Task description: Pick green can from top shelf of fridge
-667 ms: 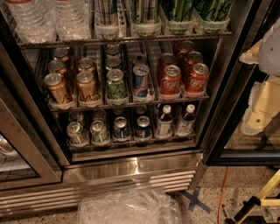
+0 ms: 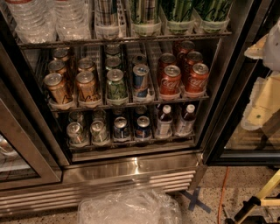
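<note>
The fridge (image 2: pixel 131 168) stands in front of me with its dark inside in view. The top shelf (image 2: pixel 131 38) runs along the upper edge, with white lane trays. Two tall green cans (image 2: pixel 177 11) stand side by side in its right-hand lanes; only their lower parts show. Striped tall cans and clear water bottles (image 2: pixel 43 17) stand to their left. My gripper (image 2: pixel 261 103) is the pale cream shape at the right edge, outside the fridge, below and to the right of the green cans and touching nothing.
The middle rack holds bronze cans, a short mottled green can (image 2: pixel 116 85), a blue can and red cola cans (image 2: pixel 169 81). The lower rack holds short cans and small bottles. A clear plastic bag (image 2: pixel 129 208) lies on the floor. A yellow-black frame (image 2: pixel 258 201) is at the bottom right.
</note>
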You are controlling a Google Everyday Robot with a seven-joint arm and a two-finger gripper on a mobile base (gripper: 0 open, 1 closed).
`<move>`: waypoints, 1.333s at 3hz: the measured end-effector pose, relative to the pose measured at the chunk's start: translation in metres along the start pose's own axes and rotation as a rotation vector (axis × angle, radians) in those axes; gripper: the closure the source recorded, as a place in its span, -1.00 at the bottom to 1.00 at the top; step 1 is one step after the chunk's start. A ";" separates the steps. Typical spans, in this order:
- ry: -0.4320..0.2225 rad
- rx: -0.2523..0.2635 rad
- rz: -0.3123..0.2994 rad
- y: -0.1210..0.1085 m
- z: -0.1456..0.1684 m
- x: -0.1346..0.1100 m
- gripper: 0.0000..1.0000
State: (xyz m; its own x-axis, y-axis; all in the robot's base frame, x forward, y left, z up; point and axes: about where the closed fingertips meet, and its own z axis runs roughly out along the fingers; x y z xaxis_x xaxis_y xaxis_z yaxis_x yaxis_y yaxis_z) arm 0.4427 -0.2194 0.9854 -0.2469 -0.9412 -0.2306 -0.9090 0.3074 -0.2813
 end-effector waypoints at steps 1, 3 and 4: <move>-0.125 0.147 0.174 -0.029 -0.043 0.010 -1.00; -0.424 0.356 0.381 -0.078 -0.109 -0.004 -1.00; -0.424 0.356 0.381 -0.078 -0.109 -0.004 -1.00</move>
State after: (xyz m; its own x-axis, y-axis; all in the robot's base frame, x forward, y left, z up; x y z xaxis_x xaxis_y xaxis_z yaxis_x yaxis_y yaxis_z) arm 0.4776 -0.2552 1.1097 -0.3095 -0.6437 -0.6999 -0.6000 0.7032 -0.3814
